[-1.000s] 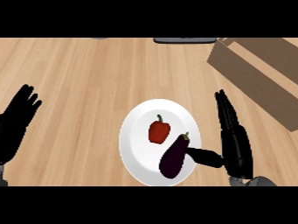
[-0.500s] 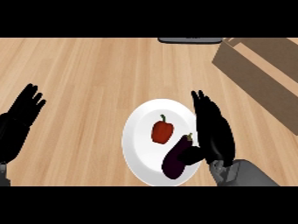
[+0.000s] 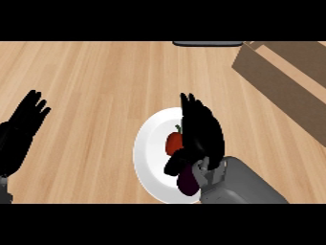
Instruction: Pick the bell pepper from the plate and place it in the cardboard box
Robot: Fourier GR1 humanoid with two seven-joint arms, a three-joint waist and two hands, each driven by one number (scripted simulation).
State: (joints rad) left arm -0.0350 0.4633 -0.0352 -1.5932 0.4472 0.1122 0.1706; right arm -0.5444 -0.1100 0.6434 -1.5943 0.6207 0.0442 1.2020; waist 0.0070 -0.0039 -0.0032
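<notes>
Head view, sole camera: set high, at the robot's head, looking steeply down on the wooden counter (image 3: 102,76). Near range; counter fills the frame. Forearms enter from the lower edge: left hand (image 3: 14,139) at lower left, right hand (image 3: 202,131) lower centre, above the plate (image 3: 147,158). Far side of the counter lies along the top, with the box (image 3: 292,81) cut off at upper right. No second view, so no shared area.
</notes>
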